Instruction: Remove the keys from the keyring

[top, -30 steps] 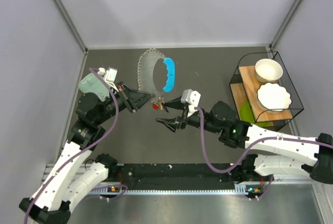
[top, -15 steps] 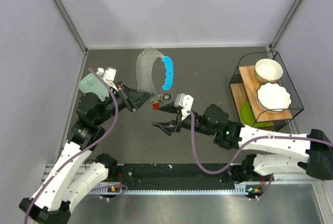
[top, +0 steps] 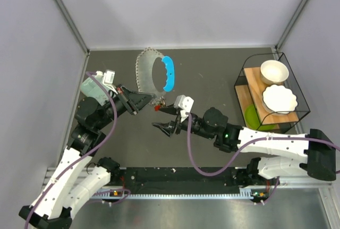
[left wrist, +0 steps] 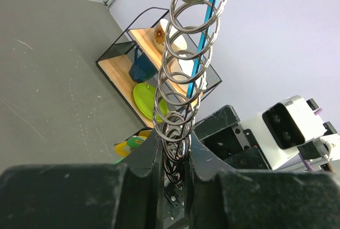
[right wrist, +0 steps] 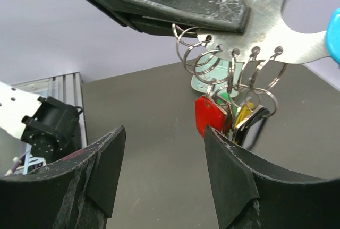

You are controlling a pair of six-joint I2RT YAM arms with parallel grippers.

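Observation:
The keyring, a blue oval loop (top: 168, 74) joined to a pale scalloped fan piece (top: 143, 71), hangs in the air over the dark table. My left gripper (top: 152, 101) is shut on its metal end, where a row of split rings (left wrist: 179, 75) runs up from between the fingers (left wrist: 151, 157). The keys dangle from those rings in a bunch, a red-headed one (right wrist: 211, 116) foremost, with green, yellow and dark heads behind it. My right gripper (right wrist: 164, 140) stands open just below the bunch, its right fingertip (right wrist: 220, 144) beside the red key (top: 157, 109), nothing between its fingers.
A mint-green flat box (top: 91, 86) lies on the table by the left arm. At the right stands a black wire rack (top: 272, 93) with a white bowl, a white plate and a green plate. Grey walls close the table on three sides.
The right arm has shifted slightly left, its open gripper still close by the hanging keys. The left gripper and the keyring have shifted slightly left and away.

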